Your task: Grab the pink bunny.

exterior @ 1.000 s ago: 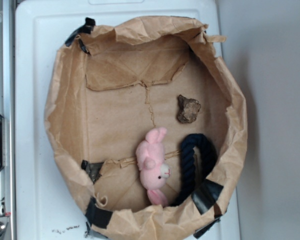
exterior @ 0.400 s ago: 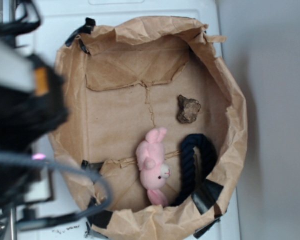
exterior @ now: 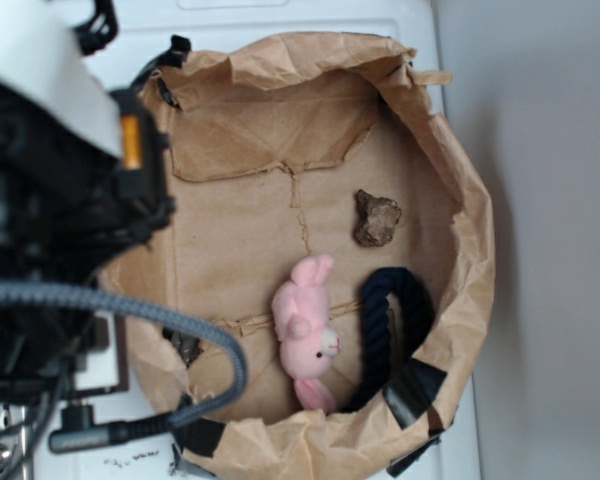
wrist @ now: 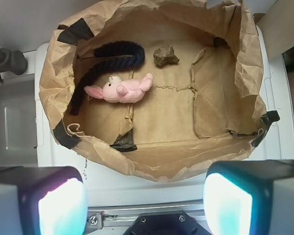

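Wrist view looks down into a crumpled brown paper bag (wrist: 245,54) lying open on a white tray (wrist: 152,183). The bunny (wrist: 121,90) lies on its side on the bag floor, left of middle in this view, its ears pointing left and 1 foot pointing right. A dark rope (wrist: 105,61) curves around it above and to the left, touching or nearly touching its head. A brown rock (wrist: 165,55) sits to the upper right of the bunny, just beside the rope's end and apart from the bunny. Black tape (wrist: 66,134) patches the bag's rim in several spots.

At the bottom of this view the gripper (wrist: 144,198) shows its 2 fingers (wrist: 59,203), 1 at each lower corner, spread wide with nothing between them. It hangs outside the bag's near rim, well apart from the bunny.

In the exterior view the arm (exterior: 60,220) fills the left side as a blurred black and white mass, overlapping the bag's (exterior: 470,250) left wall, with a grey cable (exterior: 170,320) looping across the lower left. The bunny (exterior: 308,330) lies in the lower middle of the bag, ears down, with the rope (exterior: 390,335) just to its right and the rock (exterior: 377,218) above that. The fingers are not visible here.
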### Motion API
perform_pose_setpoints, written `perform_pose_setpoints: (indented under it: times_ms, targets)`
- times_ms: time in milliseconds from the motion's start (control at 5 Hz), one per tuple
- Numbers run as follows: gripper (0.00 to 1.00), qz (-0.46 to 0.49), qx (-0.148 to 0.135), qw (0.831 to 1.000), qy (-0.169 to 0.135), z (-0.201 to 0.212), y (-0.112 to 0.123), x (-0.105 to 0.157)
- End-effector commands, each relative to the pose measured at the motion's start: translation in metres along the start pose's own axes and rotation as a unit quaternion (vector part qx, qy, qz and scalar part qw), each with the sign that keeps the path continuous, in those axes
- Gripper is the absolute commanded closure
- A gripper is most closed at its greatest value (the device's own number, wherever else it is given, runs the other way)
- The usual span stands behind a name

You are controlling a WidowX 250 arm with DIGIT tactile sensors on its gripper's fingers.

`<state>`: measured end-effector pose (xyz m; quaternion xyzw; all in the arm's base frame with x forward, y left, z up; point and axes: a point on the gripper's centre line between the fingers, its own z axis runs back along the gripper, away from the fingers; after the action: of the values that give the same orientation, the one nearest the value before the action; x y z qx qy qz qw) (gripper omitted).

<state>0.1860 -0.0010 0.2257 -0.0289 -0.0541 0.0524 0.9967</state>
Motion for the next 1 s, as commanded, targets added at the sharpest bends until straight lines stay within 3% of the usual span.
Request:
perform_pose_setpoints:
  times_ms: [0,200,400,800]
  targets:
    - [0.0,0.031,0.026,0.999,-0.031,-0.009,-0.004,-0.019]
    - [0.0,0.052,0.045,0.997,-0.034,-0.019,-0.028,-0.048]
    - [0.0,-0.013,0.042,0.999,-0.031,-0.026,-0.051,-0.071]
    - [0.0,-0.013,0.042,0.999,-0.031,-0.026,-0.051,-0.071]
